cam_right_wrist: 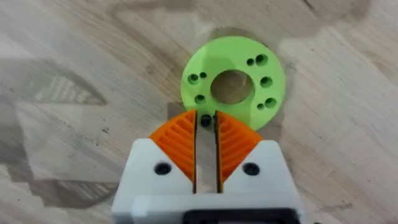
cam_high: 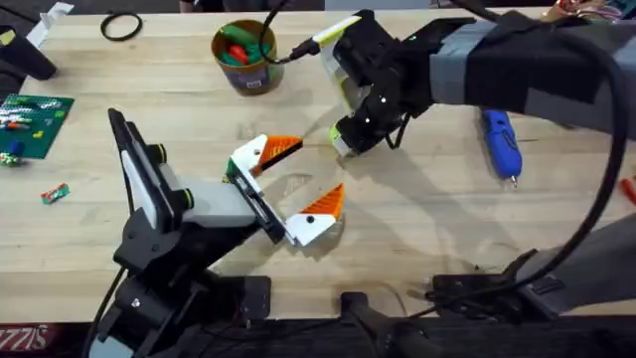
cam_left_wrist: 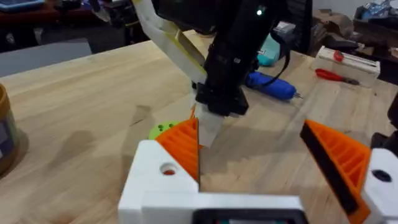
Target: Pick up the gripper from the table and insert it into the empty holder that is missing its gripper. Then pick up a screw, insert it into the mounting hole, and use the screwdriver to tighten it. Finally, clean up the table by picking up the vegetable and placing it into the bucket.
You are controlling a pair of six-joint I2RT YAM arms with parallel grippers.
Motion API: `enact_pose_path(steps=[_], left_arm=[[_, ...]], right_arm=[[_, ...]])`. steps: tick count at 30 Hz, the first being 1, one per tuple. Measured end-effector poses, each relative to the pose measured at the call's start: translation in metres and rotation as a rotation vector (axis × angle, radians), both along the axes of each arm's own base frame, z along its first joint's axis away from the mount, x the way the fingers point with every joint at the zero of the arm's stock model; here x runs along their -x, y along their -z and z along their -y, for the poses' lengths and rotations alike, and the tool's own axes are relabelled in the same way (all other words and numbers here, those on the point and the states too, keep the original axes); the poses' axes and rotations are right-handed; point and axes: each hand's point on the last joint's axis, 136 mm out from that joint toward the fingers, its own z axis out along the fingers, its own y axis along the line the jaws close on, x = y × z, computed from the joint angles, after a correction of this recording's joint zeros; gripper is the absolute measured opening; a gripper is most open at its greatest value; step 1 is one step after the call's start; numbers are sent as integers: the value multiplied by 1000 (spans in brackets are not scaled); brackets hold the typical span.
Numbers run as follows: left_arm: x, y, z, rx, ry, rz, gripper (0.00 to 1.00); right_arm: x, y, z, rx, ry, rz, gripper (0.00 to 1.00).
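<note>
A lime-green disc with a centre hole lies flat on the wood table. My right gripper (cam_right_wrist: 206, 118) points straight down at it. Its orange pads are shut with only a slim gap, and their tips sit over the disc's near rim. In the left wrist view the disc (cam_left_wrist: 160, 130) peeks out beside the descending right gripper (cam_left_wrist: 208, 127). My left gripper (cam_high: 303, 179) hovers wide open just in front, holding nothing. The bucket (cam_high: 243, 50) stands at the back with coloured pieces inside. The blue screwdriver (cam_high: 502, 144) lies at the right. The gripper finger is in its holder on my left arm, and a black screw stands in the disc's near rim.
A green studded board (cam_high: 30, 119) and a small wrapped piece (cam_high: 55, 193) lie at the left. A black ring (cam_high: 121, 27) rests at the back left. A red-handled tool (cam_left_wrist: 339, 76) sits by a white box (cam_left_wrist: 348, 62) beyond the screwdriver (cam_left_wrist: 270, 86).
</note>
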Motion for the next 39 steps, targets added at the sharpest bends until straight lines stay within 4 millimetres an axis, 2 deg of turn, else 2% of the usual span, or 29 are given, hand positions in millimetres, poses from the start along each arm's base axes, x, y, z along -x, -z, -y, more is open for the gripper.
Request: enact_pose_path(steps=[2, 8, 23, 28, 32, 39], left_arm=[[0, 0, 0, 0, 0, 0, 985], [0, 0, 0, 0, 0, 0, 985], [0, 0, 0, 0, 0, 0, 985], [0, 0, 0, 0, 0, 0, 985], [0, 0, 0, 0, 0, 0, 985], [0, 0, 0, 0, 0, 0, 985]], right_arm=[[1, 0, 1, 3, 0, -4, 163], [2, 0, 1, 4, 0, -6, 8], [2, 2, 1, 7, 0, -9, 4], [10, -3, 8, 37, 2, -50, 4], [10, -30, 10, 31, 5, -42, 4], [0, -109, 3, -62, 6, 84, 4]])
